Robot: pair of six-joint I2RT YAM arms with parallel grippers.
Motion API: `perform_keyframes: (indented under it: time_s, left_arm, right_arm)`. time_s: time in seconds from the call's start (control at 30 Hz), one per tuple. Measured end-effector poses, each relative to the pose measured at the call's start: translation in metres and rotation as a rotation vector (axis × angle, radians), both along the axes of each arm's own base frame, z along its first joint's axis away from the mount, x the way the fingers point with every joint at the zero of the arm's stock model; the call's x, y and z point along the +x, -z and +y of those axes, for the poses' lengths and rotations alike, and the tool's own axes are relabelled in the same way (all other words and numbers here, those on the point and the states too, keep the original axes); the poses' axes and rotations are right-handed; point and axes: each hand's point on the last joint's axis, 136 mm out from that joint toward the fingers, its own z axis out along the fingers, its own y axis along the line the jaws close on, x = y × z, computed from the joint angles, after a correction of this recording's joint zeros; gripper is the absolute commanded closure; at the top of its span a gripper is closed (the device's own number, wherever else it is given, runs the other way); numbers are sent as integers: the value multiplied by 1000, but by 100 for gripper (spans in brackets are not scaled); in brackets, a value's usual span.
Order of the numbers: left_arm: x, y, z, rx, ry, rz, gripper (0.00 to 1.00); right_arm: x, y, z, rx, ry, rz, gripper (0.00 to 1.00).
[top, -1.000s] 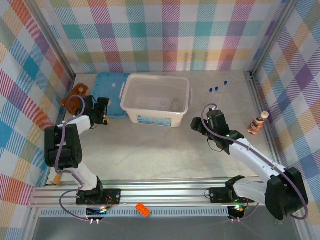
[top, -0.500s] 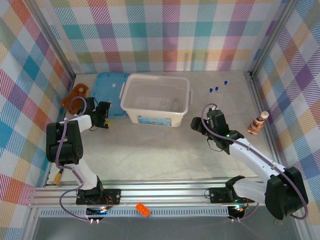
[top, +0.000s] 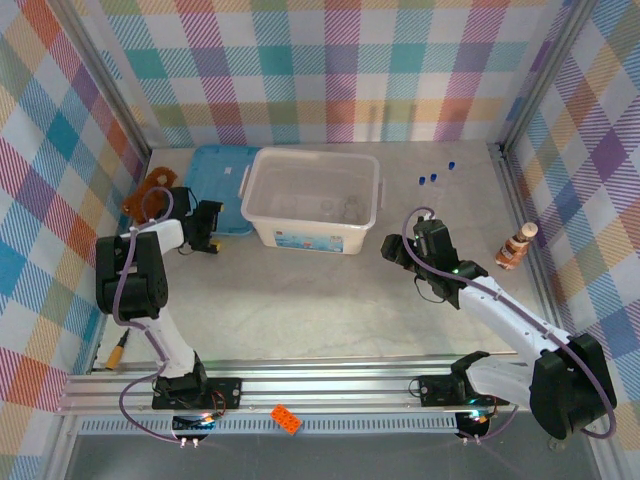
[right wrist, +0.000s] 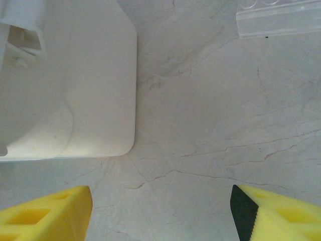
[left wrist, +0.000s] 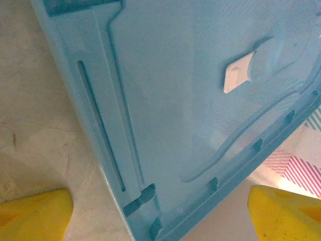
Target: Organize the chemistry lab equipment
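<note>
Several thin test tubes with blue caps (top: 434, 177) stand on the table right of the white bin (top: 262, 228). Clear containers (top: 345, 208) lie inside the bin. My left gripper (top: 206, 226) is open at the near corner of the blue lid (top: 222, 172). In the left wrist view that lid (left wrist: 190, 90) has its corner between the yellow fingertips (left wrist: 35, 213), and the left gripper (left wrist: 160, 216) is not closed on it. My right gripper (top: 398, 246) is open just right of the bin. In the right wrist view the right gripper (right wrist: 160, 213) spans bare table beside the bin's corner (right wrist: 65, 75).
A brown plush toy (top: 150, 190) lies at the far left behind the left arm. A brown-and-white striped bottle figure (top: 517, 245) stands by the right wall. A clear plastic piece with round hollows (right wrist: 278, 20) lies ahead of the right gripper. An orange brick (top: 286, 418) sits on the front rail.
The left arm's elbow has swung a little toward the back while its gripper stays at the blue lid's corner. The right arm has not moved.
</note>
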Motion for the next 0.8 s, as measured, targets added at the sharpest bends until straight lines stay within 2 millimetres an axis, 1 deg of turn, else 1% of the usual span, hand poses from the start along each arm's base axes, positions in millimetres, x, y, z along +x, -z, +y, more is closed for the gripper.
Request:
perform_keyframes:
  time_s: [0.4,0.8]
  left_arm:
    - [10,3,-2,-27,-22,62,11]
    - [21,2,-3,-48,-36,41,11]
  right_arm:
    - [1,6,1,-15,-13,13,26]
    - [2,4,2,-8,-15,4,26]
